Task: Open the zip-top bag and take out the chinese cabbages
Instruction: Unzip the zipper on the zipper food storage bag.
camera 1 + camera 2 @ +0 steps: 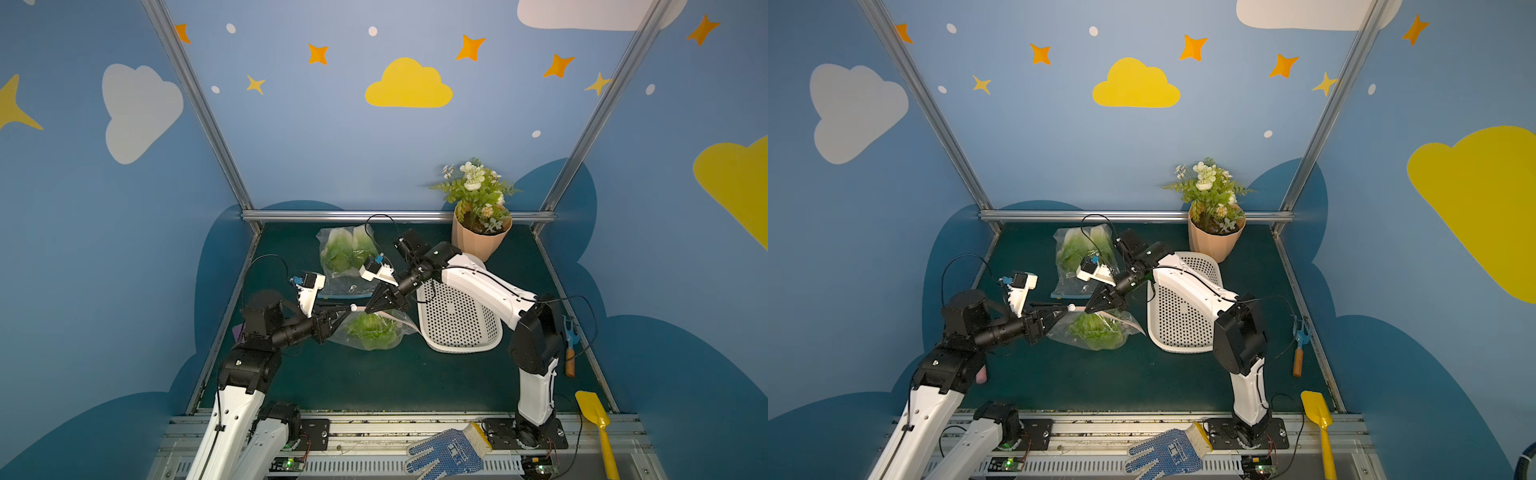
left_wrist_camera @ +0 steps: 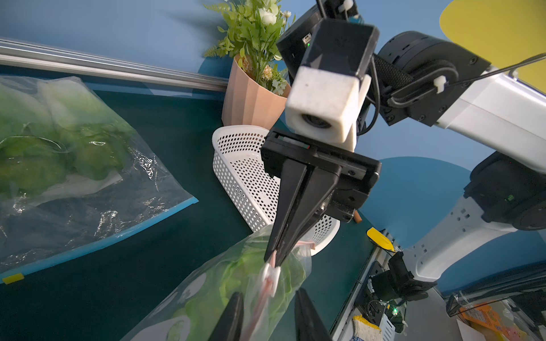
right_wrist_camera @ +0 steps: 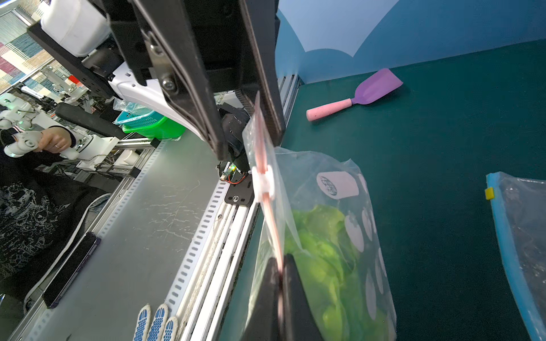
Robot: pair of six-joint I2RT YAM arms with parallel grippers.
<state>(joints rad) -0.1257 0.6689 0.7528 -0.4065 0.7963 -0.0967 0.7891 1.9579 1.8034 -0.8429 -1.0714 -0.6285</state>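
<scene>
In a top view, the bag (image 1: 386, 338) of cabbages (image 1: 372, 330) was held just beside the basket (image 1: 465, 348) by the right claw (image 1: 368, 308), clamped on its zip (image 1: 386, 315). In the left wrist view, the left claw (image 2: 268, 293) was parted astride that zip, with the slider (image 2: 273, 273) just ahead. In the right wrist view, the zip was seen running claw to claw.

Left arm (image 1: 232, 419) and right arm (image 1: 536, 395): white shells, black joints.
The left hand (image 1: 349, 311) and right hand (image 2: 273, 257) have long tapered black fingers under a white boxy camera (image 2: 322, 100); thin black cables (image 1: 270, 255) loop alongside; screwed black base plates (image 1: 318, 430) sit at the surface's (image 1: 374, 386) near edge.
</scene>
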